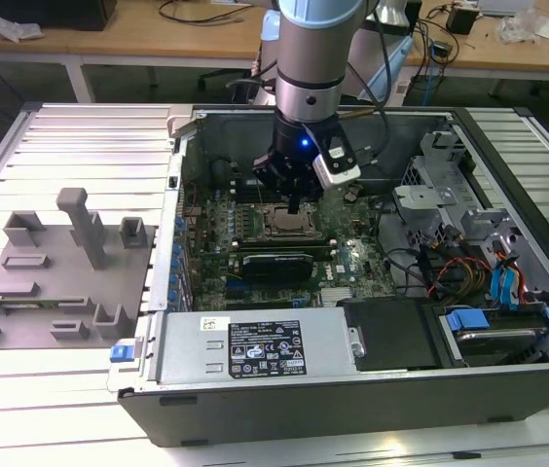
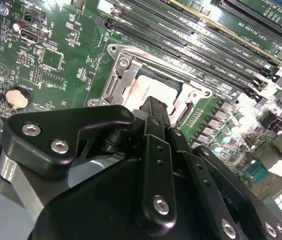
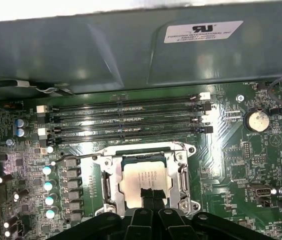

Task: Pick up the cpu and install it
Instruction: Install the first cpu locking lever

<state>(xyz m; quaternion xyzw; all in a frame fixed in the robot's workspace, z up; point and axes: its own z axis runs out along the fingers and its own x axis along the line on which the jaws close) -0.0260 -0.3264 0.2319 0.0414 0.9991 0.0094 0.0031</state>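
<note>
1. Hovering low, your gripper (image 1: 295, 206) hangs from the arm (image 1: 313, 58) inside the open computer case (image 1: 352, 399), above the middle of the green motherboard (image 1: 352, 258).
2. Claw: in the first wrist view the fingertips (image 3: 145, 197) are drawn together with barely a slit between them and clasp nothing. They stand over one edge of the cpu (image 3: 143, 177); you cannot tell whether they touch it.
3. The cpu lies flat, silver top up, inside the socket frame (image 3: 108, 180), which borders it on all sides.
4. The second wrist view gives you the gripper's black body close up, with one finger column rising over the cpu's pale top and a coin battery (image 2: 17, 98) well off to one side.
5. The exterior view gives you the surroundings:
   - the grey holder plate (image 1: 31, 292) sits outside the case at the exterior view's left, on the slatted table (image 1: 60, 409)
   - the black expansion card (image 1: 276, 263) lies just near of the socket
   - the power supply (image 1: 187, 350) runs along the near wall
   - the drive cage (image 1: 430, 195) and cables (image 1: 459, 272) are at the exterior view's right
6. Edges: the memory slots (image 3: 126, 117) run just far of the socket, with the case wall (image 3: 106, 55) beyond. A row of capacitors (image 3: 47, 185) stands beside the frame.
7. Room: the case is open on top, so the space straight above the socket is free.
</note>
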